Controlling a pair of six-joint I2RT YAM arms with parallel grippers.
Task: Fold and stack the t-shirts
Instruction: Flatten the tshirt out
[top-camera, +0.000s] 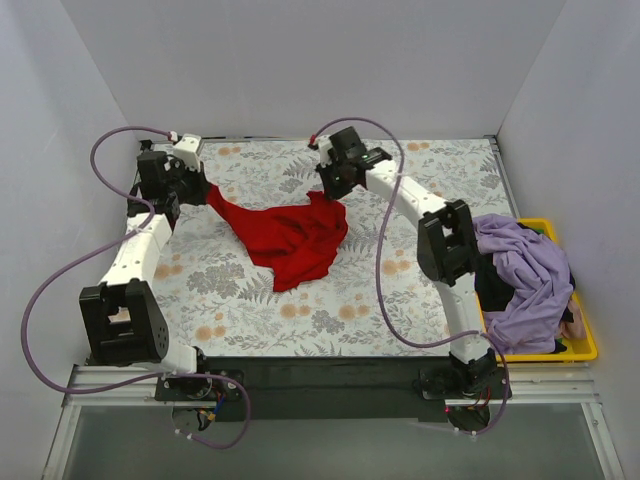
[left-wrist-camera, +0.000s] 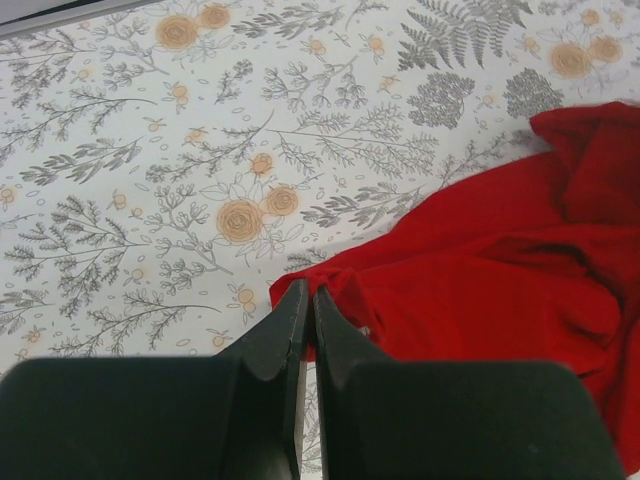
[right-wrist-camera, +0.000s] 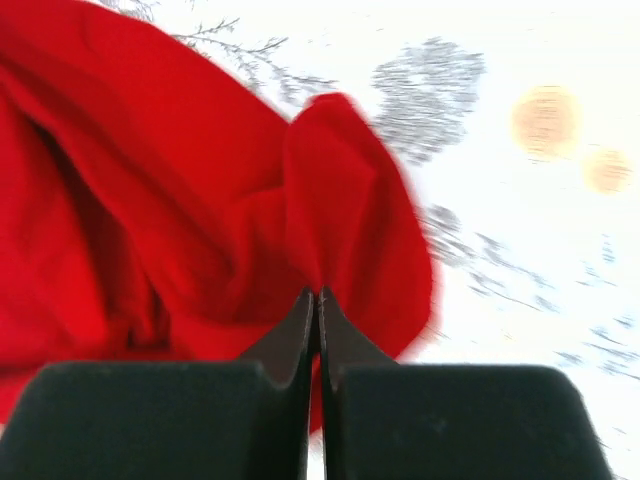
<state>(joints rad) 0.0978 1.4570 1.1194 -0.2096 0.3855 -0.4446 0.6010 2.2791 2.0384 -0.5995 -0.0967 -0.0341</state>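
Grippers first: the left gripper (left-wrist-camera: 308, 296) has its two fingers pressed together, with a corner of the red t-shirt (top-camera: 295, 240) pinched at their tips. The right gripper (right-wrist-camera: 317, 294) is likewise closed tight, clamped on a raised fold of the same red cloth. The right wrist view is blurred, so finer detail of that grip cannot be made out.

The red t-shirt is plain, bright and heavily creased, neither flat nor folded. It sits over the middle of the table (top-camera: 250, 300), in the far half. A narrow strip of cloth is drawn out to the left gripper, towards the table's far left. A bunched corner meets the right gripper near the table's far middle. Between the two grips the cloth droops into a rumpled point aimed at the table's near edge. Its long axis runs left to right across the table.

A lilac t-shirt (top-camera: 530, 270) lies heaped in a yellow bin (top-camera: 585, 345) just beside the table's right edge, spilling over the bin's rim.
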